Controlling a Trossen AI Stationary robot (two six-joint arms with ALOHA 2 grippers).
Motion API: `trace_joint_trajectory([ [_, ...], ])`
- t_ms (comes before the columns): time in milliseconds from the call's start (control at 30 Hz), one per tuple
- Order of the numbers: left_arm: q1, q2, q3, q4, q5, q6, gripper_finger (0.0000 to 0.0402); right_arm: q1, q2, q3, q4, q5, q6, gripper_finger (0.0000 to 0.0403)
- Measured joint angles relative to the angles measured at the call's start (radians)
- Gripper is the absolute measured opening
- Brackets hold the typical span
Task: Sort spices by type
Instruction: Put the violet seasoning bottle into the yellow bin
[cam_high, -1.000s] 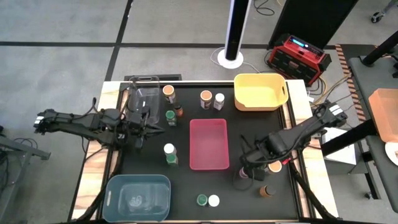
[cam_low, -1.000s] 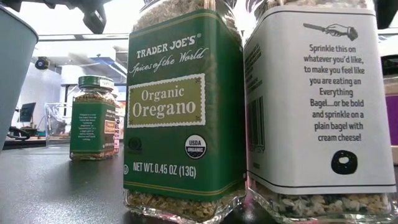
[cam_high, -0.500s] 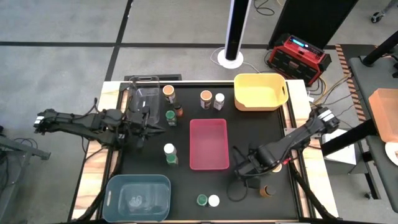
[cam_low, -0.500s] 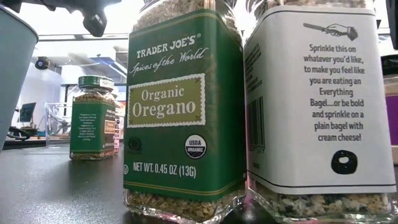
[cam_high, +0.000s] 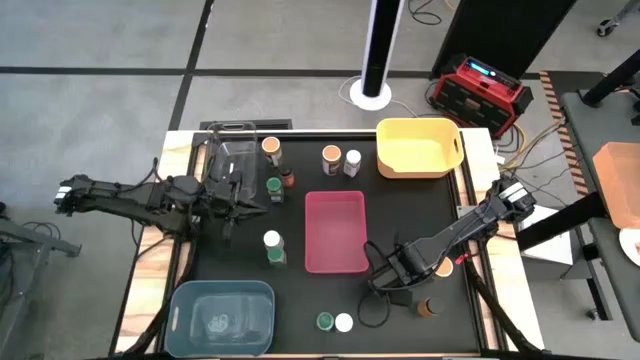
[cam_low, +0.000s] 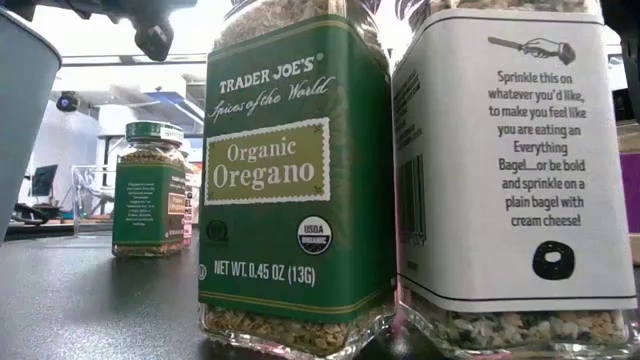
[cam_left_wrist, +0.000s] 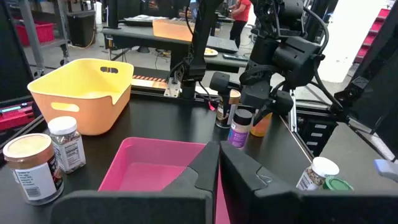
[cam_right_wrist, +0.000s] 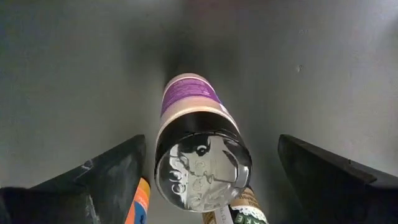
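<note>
Straddling a purple-labelled jar (cam_right_wrist: 198, 134), the right gripper's (cam_high: 385, 275) fingers (cam_right_wrist: 93, 180) stand spread wide to either side of it with clear gaps, nothing grasped yet; looks lined up from above so the jaws can drop and close on it. That jar stands on the near right of the table (cam_high: 390, 210), just right of the pink bin (cam_high: 335, 232), with an orange-lidded jar (cam_high: 443, 267) and a brown-lidded one (cam_high: 429, 306) close by; whether the fingers clear those neighbours I can't quite tell. Left gripper (cam_high: 232, 207) sits on the left side by the clear bin (cam_high: 228, 160), fingers clenched on nothing, parked out of the way. Remaining spices are scattered: a far group left of the yellow bin (cam_high: 418, 147), a white- and green-lidded pair left of the pink bin, and an oregano jar (cam_low: 295, 180) beside a bagel-seasoning jar (cam_low: 510, 170) at the near edge. Blue bin (cam_high: 222, 315) sits near left; sorting looks barely begun.
</note>
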Motion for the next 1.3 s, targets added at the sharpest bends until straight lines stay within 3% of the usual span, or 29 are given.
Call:
trace_joint_trajectory([
  [200, 0.0, 0.008, 0.0, 0.0, 0.0, 0.0, 0.0, 0.0, 0.001, 0.0, 0.0, 0.0, 0.009, 0.0309],
  [500, 0.0, 0.013, 0.0, 0.0, 0.0, 0.0, 0.0, 0.0, -0.014, 0.0, 0.001, -0.001, 0.008, 0.0199],
  [900, 0.0, 0.015, 0.0, 0.0, 0.0, 0.014, 0.0, -0.024, -0.031, 0.028, -0.008, -0.025, -0.047, 0.0195],
  [1100, 0.0, 0.018, 0.0, 0.003, 0.0, 0.015, 0.0, -0.159, -0.09, 0.153, -0.14, -0.019, -0.131, 0.0194],
  [1300, 0.0, 0.019, 0.0, 0.008, 0.0, 0.018, 0.0, -0.433, -0.12, 0.269, -0.191, -0.012, -0.23, 0.0194],
])
